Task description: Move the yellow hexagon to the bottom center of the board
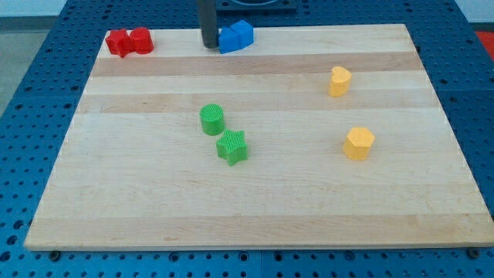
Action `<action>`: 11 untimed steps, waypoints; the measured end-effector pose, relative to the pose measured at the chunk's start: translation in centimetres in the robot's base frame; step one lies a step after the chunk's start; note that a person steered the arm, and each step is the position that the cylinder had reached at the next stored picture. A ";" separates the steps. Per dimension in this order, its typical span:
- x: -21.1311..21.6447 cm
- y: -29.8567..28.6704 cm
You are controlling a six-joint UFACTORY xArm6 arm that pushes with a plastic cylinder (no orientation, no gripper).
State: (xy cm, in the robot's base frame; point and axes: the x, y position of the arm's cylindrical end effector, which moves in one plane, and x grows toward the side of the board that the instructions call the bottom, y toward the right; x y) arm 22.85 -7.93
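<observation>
The yellow hexagon (358,144) lies on the wooden board (255,208) at the view's right, about mid-height. A second yellow block (340,80), of a heart-like shape, lies above it nearer the view's top. My tip (209,45) rests at the board's top edge, just left of a blue block (235,36) and touching or nearly touching it. The tip is far from the yellow hexagon, up and to the view's left of it.
Two red blocks (129,42) sit side by side at the top left corner. A green cylinder (212,120) and a green star (231,147) lie close together near the board's middle. A blue perforated table (31,116) surrounds the board.
</observation>
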 end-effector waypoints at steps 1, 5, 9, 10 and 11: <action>0.8 -1.0; 9.8 -0.1; 8.0 20.3; 10.6 22.6; 14.0 24.2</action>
State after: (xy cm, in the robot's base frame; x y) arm 36.89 16.30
